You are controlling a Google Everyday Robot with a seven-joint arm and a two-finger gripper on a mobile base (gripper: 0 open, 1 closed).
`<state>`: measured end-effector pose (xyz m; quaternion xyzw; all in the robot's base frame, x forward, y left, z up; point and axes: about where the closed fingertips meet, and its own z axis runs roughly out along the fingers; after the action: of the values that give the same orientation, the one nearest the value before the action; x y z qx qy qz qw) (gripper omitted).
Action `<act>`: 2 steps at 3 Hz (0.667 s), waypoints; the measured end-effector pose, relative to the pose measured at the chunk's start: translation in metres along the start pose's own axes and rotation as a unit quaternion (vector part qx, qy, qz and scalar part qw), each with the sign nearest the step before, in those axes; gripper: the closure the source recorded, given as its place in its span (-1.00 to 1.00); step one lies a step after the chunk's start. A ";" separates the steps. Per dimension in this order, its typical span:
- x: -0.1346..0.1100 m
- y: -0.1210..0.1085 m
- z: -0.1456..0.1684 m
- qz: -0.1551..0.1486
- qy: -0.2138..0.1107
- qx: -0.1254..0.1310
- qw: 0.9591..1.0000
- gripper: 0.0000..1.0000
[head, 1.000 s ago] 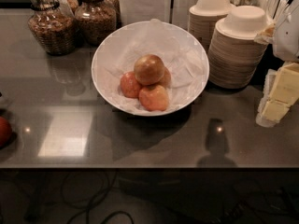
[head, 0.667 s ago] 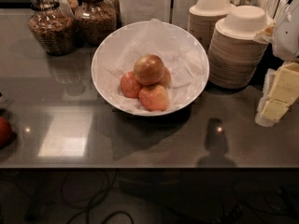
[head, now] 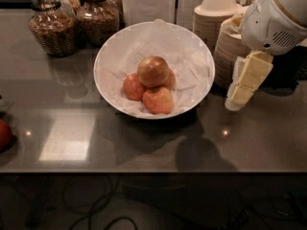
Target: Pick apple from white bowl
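The golden-brown apple [head: 152,71] sits on top of smaller red-orange apples [head: 157,100] in the middle of the white bowl [head: 103,56], which is lined with crinkled white paper. The bowl stands on the dark grey counter. My gripper [head: 236,97], white with yellowish parts, hangs down and to the left from the white arm [head: 276,18] at the upper right. It is just outside the bowl's right rim, apart from the apple, and holds nothing that shows.
Two glass jars [head: 52,25] of brown food stand at the back left. Stacks of beige paper bowls [head: 215,18] stand at the back right, partly behind my arm. A red object [head: 4,134] lies at the left edge. The counter's front edge [head: 153,170] runs below the bowl.
My arm has swung in from the right edge toward the bowl. The gripper is now close to the bowl's right rim and covers part of the paper bowl stack. The apples have not moved.
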<state>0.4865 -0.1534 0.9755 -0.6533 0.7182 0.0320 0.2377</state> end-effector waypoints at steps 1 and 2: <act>0.000 0.000 -0.001 0.000 0.000 0.002 1.000 -1.00; -0.011 -0.011 0.012 0.002 -0.052 0.011 0.999 -1.00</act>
<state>0.5011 -0.1407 0.9719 -0.6461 0.7067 0.0585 0.2823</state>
